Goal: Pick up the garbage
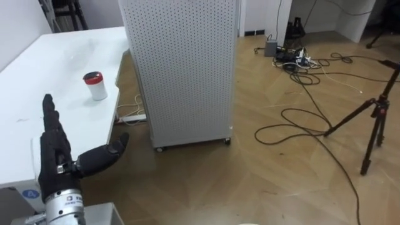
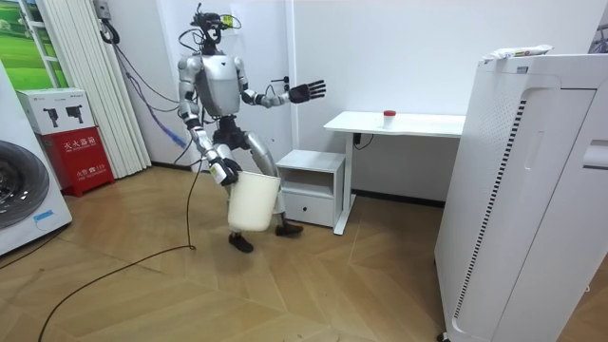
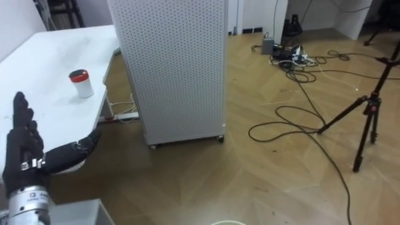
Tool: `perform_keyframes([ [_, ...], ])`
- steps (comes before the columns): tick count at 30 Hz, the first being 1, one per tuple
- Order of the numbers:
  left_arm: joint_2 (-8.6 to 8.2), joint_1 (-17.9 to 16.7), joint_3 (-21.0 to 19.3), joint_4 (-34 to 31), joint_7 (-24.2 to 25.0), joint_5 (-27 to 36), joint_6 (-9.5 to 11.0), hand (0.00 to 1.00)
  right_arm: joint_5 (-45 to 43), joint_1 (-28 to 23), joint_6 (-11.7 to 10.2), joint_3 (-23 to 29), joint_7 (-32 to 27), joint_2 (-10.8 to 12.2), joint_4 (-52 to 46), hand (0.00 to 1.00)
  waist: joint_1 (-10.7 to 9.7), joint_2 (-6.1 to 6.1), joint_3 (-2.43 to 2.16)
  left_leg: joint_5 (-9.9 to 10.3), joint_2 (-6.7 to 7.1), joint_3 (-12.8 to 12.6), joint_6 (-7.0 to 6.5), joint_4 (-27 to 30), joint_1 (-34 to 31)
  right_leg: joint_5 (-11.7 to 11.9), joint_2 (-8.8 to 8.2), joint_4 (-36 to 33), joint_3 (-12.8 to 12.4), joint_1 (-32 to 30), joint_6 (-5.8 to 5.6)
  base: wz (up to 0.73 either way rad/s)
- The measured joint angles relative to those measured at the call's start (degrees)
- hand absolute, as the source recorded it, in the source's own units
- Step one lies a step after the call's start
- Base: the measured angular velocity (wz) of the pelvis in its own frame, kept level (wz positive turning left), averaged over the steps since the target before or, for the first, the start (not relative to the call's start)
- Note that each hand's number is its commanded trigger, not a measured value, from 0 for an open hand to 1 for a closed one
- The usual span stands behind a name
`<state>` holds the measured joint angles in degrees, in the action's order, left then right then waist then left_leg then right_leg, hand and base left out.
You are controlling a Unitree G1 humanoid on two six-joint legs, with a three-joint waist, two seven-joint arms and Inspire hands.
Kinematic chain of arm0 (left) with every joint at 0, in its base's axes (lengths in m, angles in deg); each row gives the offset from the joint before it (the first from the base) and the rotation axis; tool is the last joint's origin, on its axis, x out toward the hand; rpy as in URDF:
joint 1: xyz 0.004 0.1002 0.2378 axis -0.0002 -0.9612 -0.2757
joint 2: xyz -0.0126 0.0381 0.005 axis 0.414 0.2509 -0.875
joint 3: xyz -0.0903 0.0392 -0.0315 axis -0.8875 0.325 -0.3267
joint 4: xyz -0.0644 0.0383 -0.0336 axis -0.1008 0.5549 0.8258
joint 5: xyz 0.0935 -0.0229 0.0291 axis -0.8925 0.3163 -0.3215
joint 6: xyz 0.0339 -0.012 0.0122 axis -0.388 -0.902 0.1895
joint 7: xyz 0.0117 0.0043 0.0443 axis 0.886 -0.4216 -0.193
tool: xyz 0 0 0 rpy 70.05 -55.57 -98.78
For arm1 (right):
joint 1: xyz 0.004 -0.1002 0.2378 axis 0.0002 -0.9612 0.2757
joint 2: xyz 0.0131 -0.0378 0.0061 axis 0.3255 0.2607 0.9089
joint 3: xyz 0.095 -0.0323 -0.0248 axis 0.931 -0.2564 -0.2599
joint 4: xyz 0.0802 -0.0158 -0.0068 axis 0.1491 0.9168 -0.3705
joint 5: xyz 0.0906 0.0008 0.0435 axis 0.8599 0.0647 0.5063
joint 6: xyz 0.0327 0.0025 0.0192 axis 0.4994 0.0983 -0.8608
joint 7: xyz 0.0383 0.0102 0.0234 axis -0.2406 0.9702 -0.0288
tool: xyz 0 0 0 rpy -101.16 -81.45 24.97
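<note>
- Cup count: one red-lidded cup (image 1: 95,85) on the worktop (image 1: 56,59).
- We see the left robot hand (image 1: 55,157) spread open, empty.
- Right robot hand (image 2: 226,172) at one white bin (image 2: 255,204); it holds the rim.

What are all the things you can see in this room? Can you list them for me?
small white container with a red lid: one, white and red, on the desk
long white desk: one, white, at the robot's left
tall perforated cabinet: one, white, on the floor beside the desk
round plastic bucket: one, white, at the robot's right hand
low drawer unit: one, white, beside the desk
slim tripod: one, black, on the floor
tangle of cables: several, black, on the floor
left hand: one, black, raised open towards the desk
right hand: one, dark, at the bucket's rim
</note>
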<state>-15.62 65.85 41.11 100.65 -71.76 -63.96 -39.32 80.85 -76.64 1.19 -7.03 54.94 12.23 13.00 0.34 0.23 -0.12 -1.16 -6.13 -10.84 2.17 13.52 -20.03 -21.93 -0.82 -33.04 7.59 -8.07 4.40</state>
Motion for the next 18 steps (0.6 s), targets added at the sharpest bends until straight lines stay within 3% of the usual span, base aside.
perform_keyframes([
  [1, 0.03, -0.50, -0.01, 0.00, 0.19, -0.02, 0.05, 0.00, -0.21, 0.07, 0.00, 0.02, -0.10, 0.05, -0.16, 1.00, 0.00, 0.14, -0.08, -1.90, 0.12, -0.23, -0.73, 0.82, 0.07, -0.72, -0.30, -0.07, -0.03, 0.47, -0.75, -0.21],
  [2, 0.03, -0.66, 0.01, 0.00, 0.18, -0.09, 0.06, 0.00, -1.09, 0.01, 0.00, -0.03, -0.10, 0.12, -0.33, 1.00, 0.06, -0.26, 0.30, -2.33, 0.69, -0.18, -1.27, 2.21, 0.24, -1.15, -1.17, 0.13, 0.64, 1.40, -1.41, -0.10],
  [3, 0.02, -0.82, 0.02, 0.00, 0.10, -0.22, 0.05, 0.00, -1.63, -0.01, 0.00, -0.07, -0.08, 0.12, -0.32, 1.00, 0.10, -0.47, 0.38, -2.38, 0.96, -0.21, -1.36, 3.05, 0.20, -1.33, -1.64, 0.16, 1.00, 1.74, -1.50, -0.09],
  [5, 0.04, -1.40, 0.08, 0.00, -0.12, -0.13, 0.06, 0.00, -1.99, 0.02, -0.04, -0.07, -0.17, 0.03, -0.59, 1.00, 0.45, -0.51, 0.50, -2.13, 1.03, -0.77, -3.59, 6.82, -0.34, -2.45, -3.25, 0.22, 2.89, 3.16, -2.20, -0.12],
  [7, 0.09, -1.50, 0.09, 0.00, 0.04, -0.10, 0.08, 0.00, -2.02, 0.09, -0.05, -0.14, -0.74, 0.16, -0.62, 1.00, 0.27, -0.82, 0.64, 2.82, 1.78, -1.57, -4.30, 12.26, -0.76, -4.41, -5.41, 0.52, 4.02, 5.51, -3.69, 0.01],
  [8, 0.09, -1.51, 0.10, 0.00, 0.22, -0.07, 0.08, 0.00, -1.98, 0.04, -0.05, -0.11, -0.83, 0.12, -0.62, 1.00, 0.19, -0.83, 0.64, 3.78, 2.17, -1.66, -4.64, 13.30, -0.74, -4.86, -6.01, 0.63, 4.07, 6.23, -4.06, 0.12],
  [10, 0.09, -1.50, 0.09, 0.01, 1.23, 0.01, 0.25, 0.00, -1.96, 0.19, 0.15, -0.11, -1.36, 0.07, -0.82, 1.00, 0.49, -1.26, 0.62, 8.04, 3.93, -2.68, -5.35, 16.54, 0.03, -6.69, -8.58, -0.21, 3.69, 8.33, -5.78, 0.00],
  [11, 0.09, -1.50, 0.09, 0.01, 1.46, 0.00, 0.31, 0.00, -1.97, 0.44, 0.15, -0.11, -1.38, 0.02, -0.87, 1.00, 0.63, -1.27, 0.63, 9.17, 4.21, -3.11, -5.50, 17.35, 0.16, -6.97, -9.29, -1.21, 3.81, 8.32, -6.29, -0.13],
  [12, 0.06, -1.31, 0.09, 0.01, 1.99, 0.01, 0.32, 0.00, -1.92, 0.82, 0.14, -0.20, -1.52, 0.00, -1.17, 1.00, 1.27, -1.28, 0.64, 11.25, 5.15, -3.36, -5.75, 18.60, 0.42, -7.02, -10.95, -5.65, 4.12, 7.57, -6.61, 0.00],
  [13, 0.00, -0.85, 0.13, 0.01, 2.15, -0.01, 0.36, 0.00, -1.78, 0.90, 0.14, -0.26, -1.68, 0.05, -1.69, 1.00, 1.23, -1.98, 1.02, 12.92, 6.10, -3.69, -6.32, 20.11, 0.67, -5.98, -13.23, -12.20, 5.06, 5.58, -8.11, 0.16],
  [14, 0.00, -0.56, 0.20, 0.01, 2.12, -0.01, 0.39, 0.00, -1.80, 0.90, 0.18, -0.27, -1.87, 0.07, -2.08, 1.00, 1.12, -1.68, 0.79, 13.96, 6.47, -3.86, -6.66, 20.98, 0.76, -4.82, -14.27, -15.72, 5.04, 4.52, -8.32, 0.39],
  [15, 0.01, -0.03, 0.51, 0.02, 2.08, -0.05, 0.43, 0.00, -1.81, 0.95, 0.18, -0.23, -2.25, 0.05, -2.67, 1.00, 1.12, -1.55, 0.74, 15.77, 6.73, -4.09, -7.18, 22.23, 1.14, -2.07, -15.64, -20.69, 4.69, 2.44, -8.14, 0.39],
  [16, -0.01, 0.08, 0.77, 0.11, 2.00, -0.10, 0.43, 0.00, -1.78, 1.36, 0.18, -0.23, -2.48, 0.06, -2.73, 1.00, 1.34, -1.35, 0.70, 17.03, 6.90, -4.09, -7.46, 22.27, 2.18, 2.14, -15.95, -24.03, 4.37, 1.25, -7.96, 0.29],
  [18, 0.05, 0.10, 0.72, 0.24, 1.75, -1.67, 0.49, 0.00, -2.10, 1.79, 0.18, -0.19, -2.44, 0.05, -2.73, 1.00, 1.70, -0.54, 0.67, 18.27, 6.88, -2.65, -7.65, 21.19, 4.33, 6.75, -15.37, -27.50, 3.91, -0.42, -7.94, 0.16],
])
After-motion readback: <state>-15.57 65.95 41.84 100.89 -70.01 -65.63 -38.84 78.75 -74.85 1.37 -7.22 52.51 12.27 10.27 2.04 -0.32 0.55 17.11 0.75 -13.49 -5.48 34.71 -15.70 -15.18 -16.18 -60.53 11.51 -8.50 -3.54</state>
